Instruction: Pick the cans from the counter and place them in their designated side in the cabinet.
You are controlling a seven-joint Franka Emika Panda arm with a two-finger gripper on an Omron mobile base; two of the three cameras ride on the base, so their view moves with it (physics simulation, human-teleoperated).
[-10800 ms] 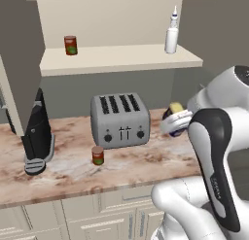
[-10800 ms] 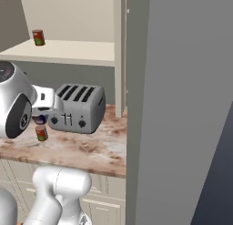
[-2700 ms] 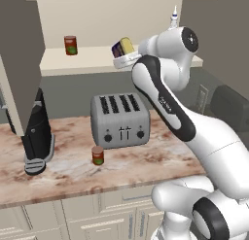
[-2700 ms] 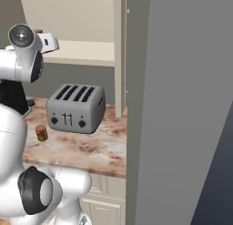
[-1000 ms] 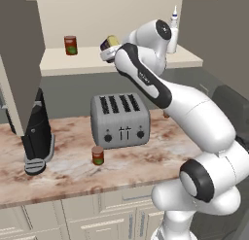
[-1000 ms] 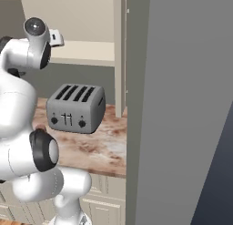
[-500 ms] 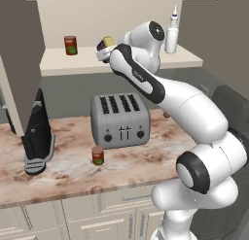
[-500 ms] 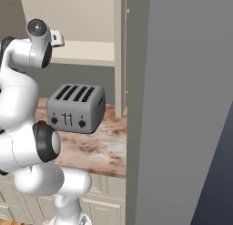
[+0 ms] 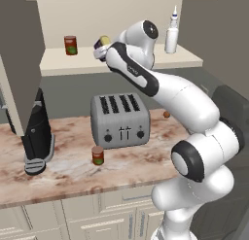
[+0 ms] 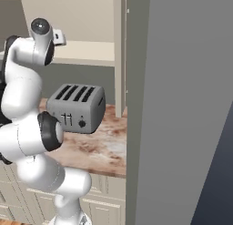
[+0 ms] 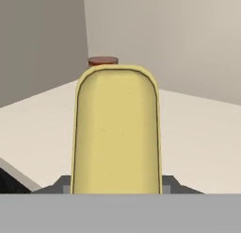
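My gripper (image 9: 100, 47) is up at the cabinet's long pale shelf (image 9: 58, 65), shut on the blue can (image 9: 103, 42) with the yellow top. In the hand view that can's yellow top (image 11: 116, 133) stands right in front of the camera and the fingertips show on either side of it. A red-brown can (image 9: 71, 45) with a green patch stands upright on the shelf to the left of the held one; its top (image 11: 103, 61) peeks out behind the held can. Another red-brown can (image 9: 97, 155) stands on the counter (image 9: 63, 173) in front of the toaster.
A grey four-slot toaster (image 9: 120, 120) sits mid-counter below the shelf. A black appliance (image 9: 36, 132) stands at the counter's left. A tall white squeeze bottle (image 9: 170, 36) is on the shelf's right end. The grey-brown cabinet door (image 9: 19, 49) hangs open at the left.
The gripper has carried the blue can a little further left along the shelf, closer to the red-brown can there. Nothing else has moved.
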